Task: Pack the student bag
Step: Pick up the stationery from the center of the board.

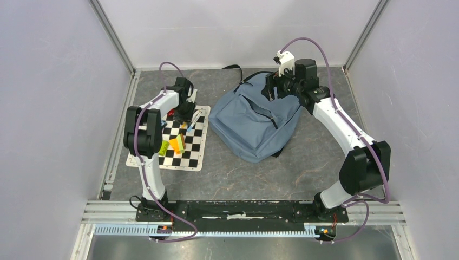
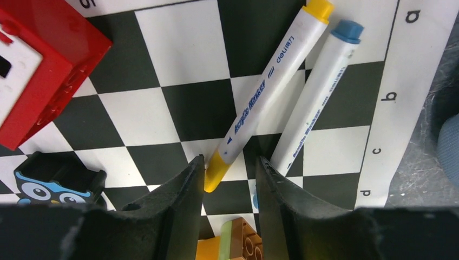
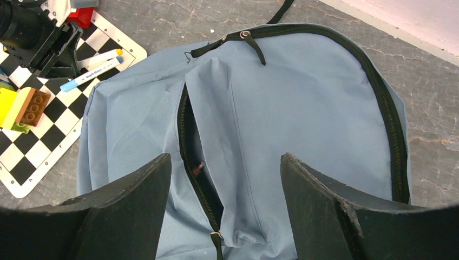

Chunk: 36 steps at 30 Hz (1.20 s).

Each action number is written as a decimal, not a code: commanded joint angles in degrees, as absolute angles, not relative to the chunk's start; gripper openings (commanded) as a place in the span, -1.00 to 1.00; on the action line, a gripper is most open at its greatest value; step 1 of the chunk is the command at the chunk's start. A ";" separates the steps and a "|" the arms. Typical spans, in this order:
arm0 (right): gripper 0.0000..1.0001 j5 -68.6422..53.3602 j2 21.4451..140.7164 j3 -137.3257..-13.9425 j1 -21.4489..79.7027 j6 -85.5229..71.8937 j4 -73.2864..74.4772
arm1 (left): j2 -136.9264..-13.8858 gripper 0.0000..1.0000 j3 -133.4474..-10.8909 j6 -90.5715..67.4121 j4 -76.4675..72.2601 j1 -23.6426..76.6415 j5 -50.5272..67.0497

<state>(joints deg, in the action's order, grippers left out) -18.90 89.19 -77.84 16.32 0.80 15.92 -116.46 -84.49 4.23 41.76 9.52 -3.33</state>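
Observation:
The blue-grey student bag [image 1: 254, 122] lies flat in the middle of the table, its front pocket zipper [image 3: 189, 146] open. My right gripper [image 1: 273, 86] hovers open and empty above the bag's top end; in the right wrist view [image 3: 224, 157] its jaws stand wide over the pocket opening. My left gripper [image 1: 187, 111] is low over the chessboard mat [image 1: 189, 154]. In the left wrist view [image 2: 228, 160] it is open, with the yellow end of a yellow-capped marker [image 2: 270, 86] between its tips. A blue-capped marker [image 2: 319, 103] lies just right of the right finger.
A red block [image 2: 38, 70], a black owl-print item [image 2: 54, 184] and an orange-brown brick [image 2: 243, 244] lie on the mat near the left gripper. Coloured bricks [image 1: 173, 145] sit mid-mat. Enclosure walls surround the table; a black strap [image 1: 233, 67] trails behind the bag.

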 commanded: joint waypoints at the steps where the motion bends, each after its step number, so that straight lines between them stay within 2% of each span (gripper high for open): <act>1: 0.55 -18.27 87.67 -77.59 15.99 0.42 14.39 | -117.38 -0.11 -86.68 6.93 42.27 8.97 -2.22; 4: 0.55 -18.10 87.71 -77.69 15.89 0.29 14.34 | -117.88 -0.15 -86.90 7.18 42.19 8.96 -2.61; 7: 0.55 -18.08 87.74 -77.85 15.88 0.24 14.43 | -118.80 -0.31 -87.39 7.36 42.87 8.96 -2.66; 13: 0.55 -17.93 87.69 -77.70 15.92 0.27 14.46 | -118.84 -0.46 -87.06 7.55 43.14 8.97 -2.40; 16: 0.55 -17.42 87.52 -77.63 15.91 0.25 14.47 | -118.01 -0.66 -86.33 6.83 43.01 8.96 -1.16; 18: 0.55 -16.78 87.28 -77.61 15.91 0.23 14.41 | -116.54 -0.72 -85.08 5.84 41.88 8.96 -0.27; 20: 0.64 -15.91 86.82 -77.40 15.91 0.24 14.08 | -114.63 -0.76 -83.66 4.25 40.04 9.01 -0.09; 23: 0.71 -14.92 86.25 -76.95 15.91 0.35 13.41 | -111.23 -0.95 -82.01 1.30 37.67 9.05 2.82; 27: 0.73 -14.43 85.90 -76.66 15.95 -0.66 12.17 | -103.97 -0.96 -78.01 -6.35 32.43 9.23 5.40; 30: 0.74 -10.01 87.16 -78.75 15.92 -5.30 14.33 | -97.10 -0.95 -73.97 -11.29 25.50 10.24 12.29; 36: 0.73 -15.90 90.09 -81.51 16.58 -9.01 14.14 | -90.25 -0.96 -71.88 -22.75 16.59 16.25 21.47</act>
